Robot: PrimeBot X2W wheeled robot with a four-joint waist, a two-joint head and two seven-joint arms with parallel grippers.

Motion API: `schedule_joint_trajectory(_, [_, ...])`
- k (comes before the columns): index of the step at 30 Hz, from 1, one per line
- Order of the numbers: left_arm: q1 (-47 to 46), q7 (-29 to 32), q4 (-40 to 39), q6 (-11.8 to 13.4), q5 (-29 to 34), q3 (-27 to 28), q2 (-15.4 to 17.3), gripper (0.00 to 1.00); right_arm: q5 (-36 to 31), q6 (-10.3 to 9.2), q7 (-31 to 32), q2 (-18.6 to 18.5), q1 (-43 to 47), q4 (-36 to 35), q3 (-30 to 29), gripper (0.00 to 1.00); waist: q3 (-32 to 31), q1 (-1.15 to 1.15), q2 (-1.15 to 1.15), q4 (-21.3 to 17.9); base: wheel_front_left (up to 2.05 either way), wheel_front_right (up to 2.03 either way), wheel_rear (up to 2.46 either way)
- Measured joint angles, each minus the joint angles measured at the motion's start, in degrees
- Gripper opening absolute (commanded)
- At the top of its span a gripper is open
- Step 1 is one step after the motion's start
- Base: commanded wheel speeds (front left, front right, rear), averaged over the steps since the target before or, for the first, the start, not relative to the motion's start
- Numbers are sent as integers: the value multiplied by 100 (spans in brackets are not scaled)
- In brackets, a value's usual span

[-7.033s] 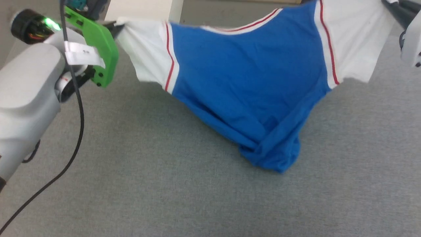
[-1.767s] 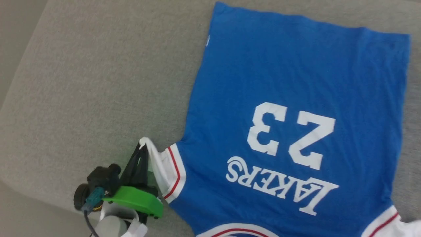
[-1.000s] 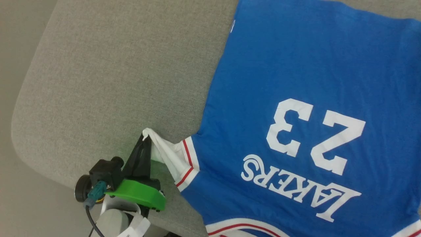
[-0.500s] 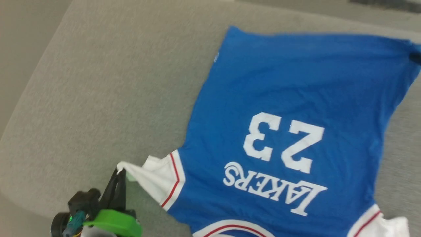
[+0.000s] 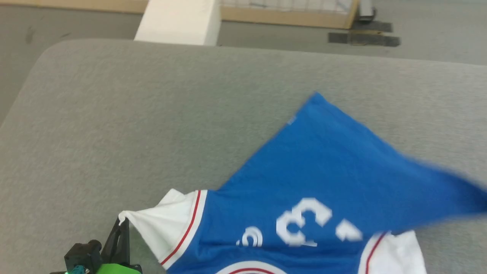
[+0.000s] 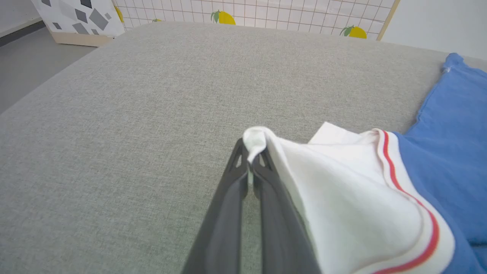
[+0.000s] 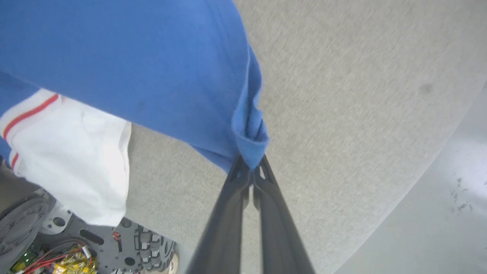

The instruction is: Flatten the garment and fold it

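Looking down from the head camera, I see the grey cloth-covered table (image 5: 114, 114) taking up most of the picture. Its rounded corner is at the upper left, with grey floor (image 5: 76, 19) beyond it. The garment (image 5: 323, 171) lies on the near right part of the table, a royal-blue shirt with its collar end toward me and its hem away. The far left hem corner rests flat on the table. The right side of the hem is drawn toward the picture's right edge, where it blurs. Its white print is smeared, and I can only make out an upside-down 3 (image 5: 300, 226).

In the right wrist view the blue cloth (image 7: 133, 57) stretches over the right white sleeve (image 7: 76, 163), which hangs past the table's near edge. The robot's base (image 7: 76, 243) is under it. The left white sleeve (image 5: 167, 220), with its thin red stripe, is pulled out to a point at the lower left.

My left gripper (image 5: 121, 224) has both fingers pressed together on that sleeve's tip, and the left wrist view shows the white cloth (image 6: 342, 190) folded over the fingertips (image 6: 237, 160). My right gripper (image 7: 250, 165) is likewise clamped, pinching a bunched blue corner of the hem above the table. Behind the table stand a white block (image 5: 179, 21) and a lemon-print grid panel (image 6: 266, 15).
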Motion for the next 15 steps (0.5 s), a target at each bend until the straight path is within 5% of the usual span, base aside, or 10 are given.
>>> schedule_joint_trajectory(7, [83,0,-22,24,-30,19,58,0,358,1,-378,-152,1781,-205,365,0,-192,0,0,-340,0,0,0])
schedule_joint_trajectory(14, [81,0,-21,24,-48,-31,66,0,410,1,-973,480,2791,220,432,0,-183,0,0,-402,0,0,0])
schedule_joint_trajectory(15, [81,0,-19,24,-53,-32,68,0,408,0,-1028,572,2823,269,387,24,-170,0,0,-399,0,0,0])
